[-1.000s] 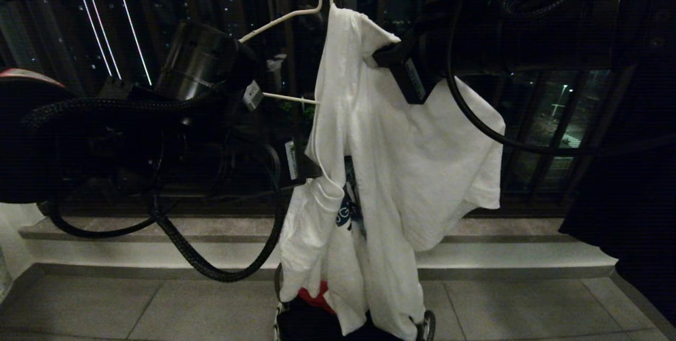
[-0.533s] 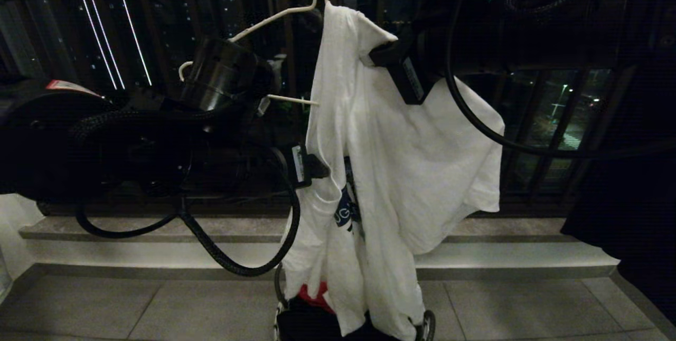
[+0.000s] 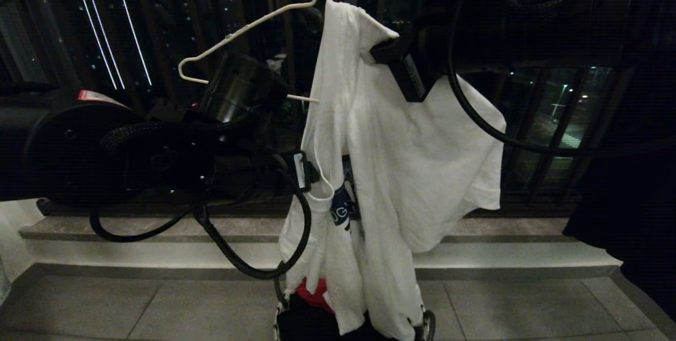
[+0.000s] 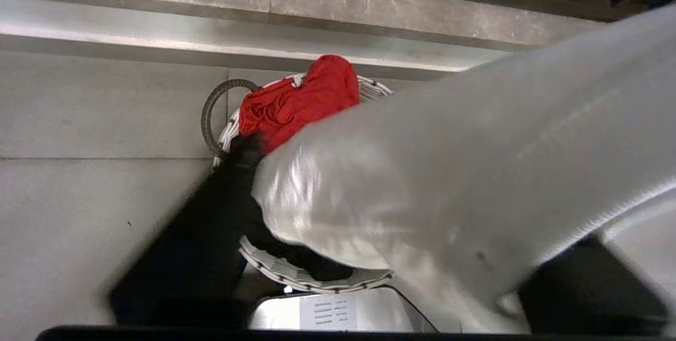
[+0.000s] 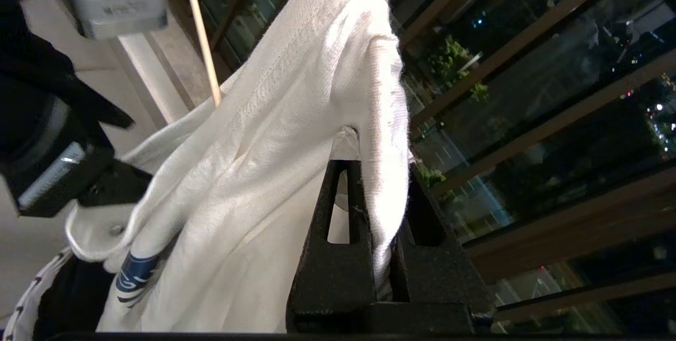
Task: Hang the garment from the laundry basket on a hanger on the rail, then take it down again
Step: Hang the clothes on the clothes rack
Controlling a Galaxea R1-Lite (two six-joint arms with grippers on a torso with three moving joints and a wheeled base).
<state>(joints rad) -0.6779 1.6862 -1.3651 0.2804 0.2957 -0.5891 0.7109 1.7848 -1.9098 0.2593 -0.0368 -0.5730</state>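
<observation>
Left: hanger (image 3: 248, 27) bare on this side, wire arm exposed, hook running up out of head view. Left gripper (image 3: 309, 172) at collar edge of garment (image 3: 401, 161), jaws apart, nothing clamped. Centre: garment draped over one hanger shoulder only, hem trailing into laundry basket (image 4: 296, 272) beside red cloth (image 4: 296, 101). Right: right gripper (image 5: 383, 209) pinched on shoulder fold, steadying. Hanging step, likely half done. Next: catch collar, stretch over bare arm.

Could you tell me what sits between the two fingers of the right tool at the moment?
A fold of the white T-shirt is pinched between the right tool's fingers, nothing else; the right wrist view shows it.
</observation>
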